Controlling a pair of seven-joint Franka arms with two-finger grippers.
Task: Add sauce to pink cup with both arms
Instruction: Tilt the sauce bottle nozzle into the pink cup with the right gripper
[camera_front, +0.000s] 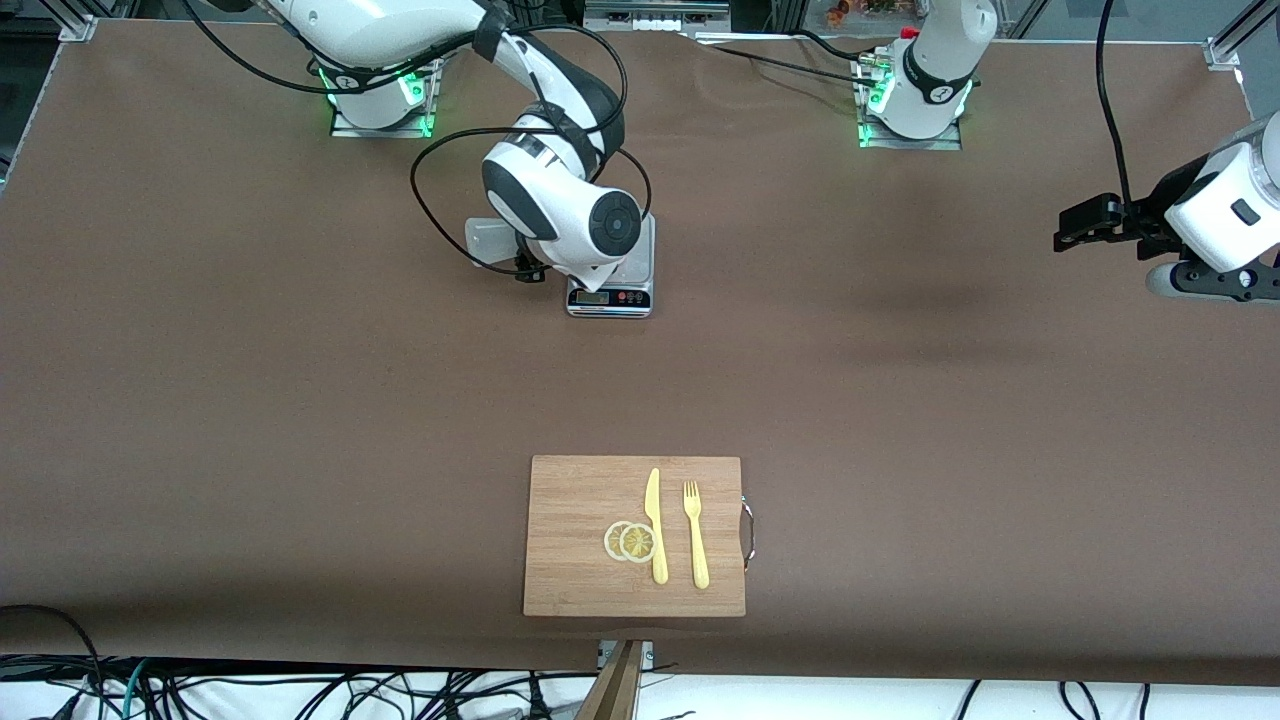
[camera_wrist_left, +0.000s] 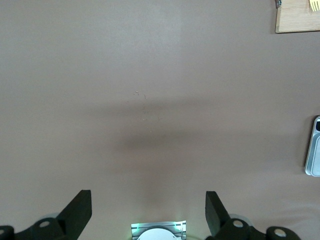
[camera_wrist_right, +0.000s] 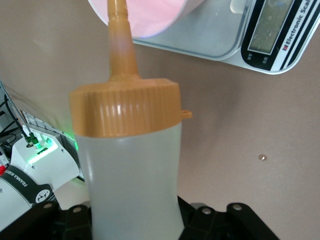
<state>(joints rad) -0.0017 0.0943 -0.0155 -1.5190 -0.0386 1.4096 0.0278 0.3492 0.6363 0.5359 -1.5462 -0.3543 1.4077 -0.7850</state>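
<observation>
My right gripper (camera_front: 518, 258) is shut on the sauce bottle (camera_wrist_right: 131, 170), a frosted-white squeeze bottle with an orange cap. It holds the bottle tilted, with the thin nozzle (camera_wrist_right: 120, 35) pointing into the mouth of the pink cup (camera_wrist_right: 155, 15), which stands on the scale's plate. In the front view the bottle's base (camera_front: 490, 240) shows beside the right wrist, and the wrist hides the cup. My left gripper (camera_front: 1065, 232) is open and empty, up over bare table at the left arm's end; it also shows in its own wrist view (camera_wrist_left: 148, 210).
The silver kitchen scale (camera_front: 610, 295) stands mid-table near the right arm's base. A wooden cutting board (camera_front: 580, 500) lies near the front edge, carrying two lemon slices (camera_front: 630, 541), a yellow knife (camera_front: 655, 525) and a yellow fork (camera_front: 695, 535).
</observation>
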